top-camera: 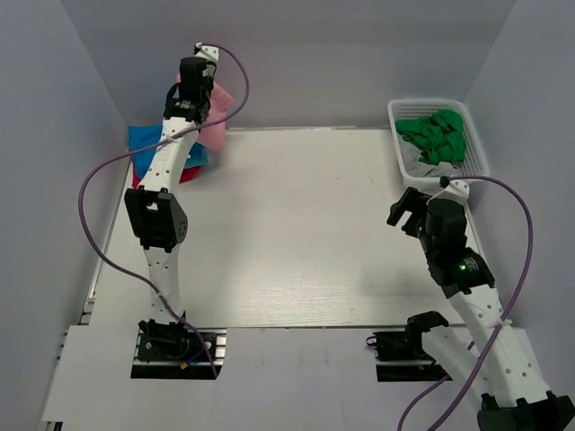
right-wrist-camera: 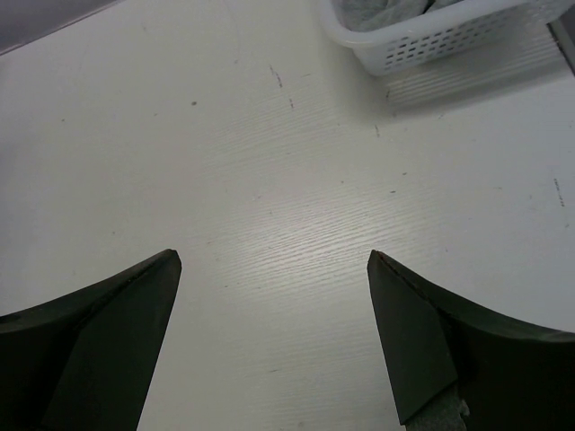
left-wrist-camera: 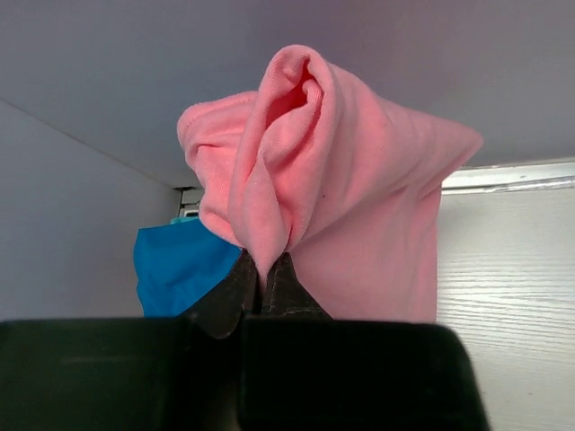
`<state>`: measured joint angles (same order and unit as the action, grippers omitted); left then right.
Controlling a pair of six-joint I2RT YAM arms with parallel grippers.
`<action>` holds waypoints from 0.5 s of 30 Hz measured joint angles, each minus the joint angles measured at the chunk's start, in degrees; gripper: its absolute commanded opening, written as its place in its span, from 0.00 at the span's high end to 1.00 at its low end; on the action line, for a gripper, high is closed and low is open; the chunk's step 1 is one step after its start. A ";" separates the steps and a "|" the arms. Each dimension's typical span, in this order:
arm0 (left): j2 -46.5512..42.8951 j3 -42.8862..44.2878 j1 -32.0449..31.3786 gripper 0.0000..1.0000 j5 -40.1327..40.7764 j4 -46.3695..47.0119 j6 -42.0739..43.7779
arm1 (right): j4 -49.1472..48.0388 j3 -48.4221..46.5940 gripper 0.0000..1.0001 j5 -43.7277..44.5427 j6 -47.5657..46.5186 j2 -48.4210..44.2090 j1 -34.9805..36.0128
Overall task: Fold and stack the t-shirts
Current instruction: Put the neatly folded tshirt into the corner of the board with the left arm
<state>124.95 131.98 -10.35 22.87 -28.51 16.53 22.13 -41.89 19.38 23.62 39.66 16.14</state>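
Roughly at the far-left corner of the surface (top-camera: 296, 233), the left claw (left-wrist-camera: 265, 283) was clamped narrow on a bunched fold of the salmon-pink t-shirt (left-wrist-camera: 332, 180). The shirt was held up off the surface, close to the back wall. Beneath and beside that arm sat a pile of other t-shirts, tight against the left wall and the far edge, so there was little room on that side. The blue t-shirt (top-camera: 142, 141) showed most, with a sliver of the teal t-shirt (top-camera: 199, 154) and the red t-shirt (top-camera: 187, 174) at the bottom. Count was four shirts, one per colour.

A broad stretch of bare surface lay between the two arms, running to the near edge.

Further right, the right claw (right-wrist-camera: 274, 258) hung over the surface with its fingers spread wide and only wood grain between them. It was just short of the near-left corner of one white basket (top-camera: 476, 154). That basket sat in the far-right corner, along the right wall. It held green cloth (top-camera: 436, 135) over some grey cloth (top-camera: 413, 160).
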 measured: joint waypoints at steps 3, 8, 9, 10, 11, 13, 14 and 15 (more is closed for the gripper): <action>1.09 0.09 2.34 1.00 -1.31 -0.31 0.15 | 2.14 -2.03 0.10 1.75 -0.02 -0.13 0.00; 2.19 0.17 7.23 1.00 -2.51 0.33 -0.09 | 2.29 -3.50 0.10 2.95 0.04 0.20 0.00; 2.36 0.15 8.33 1.00 -2.78 0.50 -0.33 | 2.27 -3.48 0.10 2.86 0.09 0.55 0.00; 2.43 0.15 9.44 1.00 -3.13 0.55 -0.50 | 2.19 -3.48 0.10 2.69 0.13 1.22 0.00; 2.47 0.15 10.51 1.00 -3.67 0.68 -0.63 | 2.01 -3.50 0.10 2.23 0.15 2.12 0.00; 2.49 0.11 12.46 1.00 -4.92 0.85 -0.98 | 1.77 -3.61 0.10 1.16 0.20 4.04 0.00; 2.49 0.07 13.40 1.00 -5.42 1.11 -1.18 | 1.73 -3.69 0.10 0.61 0.26 5.46 0.00; 2.58 0.07 14.34 1.00 -5.99 1.36 -1.38 | 1.73 -3.72 0.10 0.04 0.31 6.64 0.00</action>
<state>127.52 132.05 3.99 16.88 -27.16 15.16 23.86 -45.60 19.42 23.92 46.30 16.14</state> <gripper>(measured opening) 0.045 0.904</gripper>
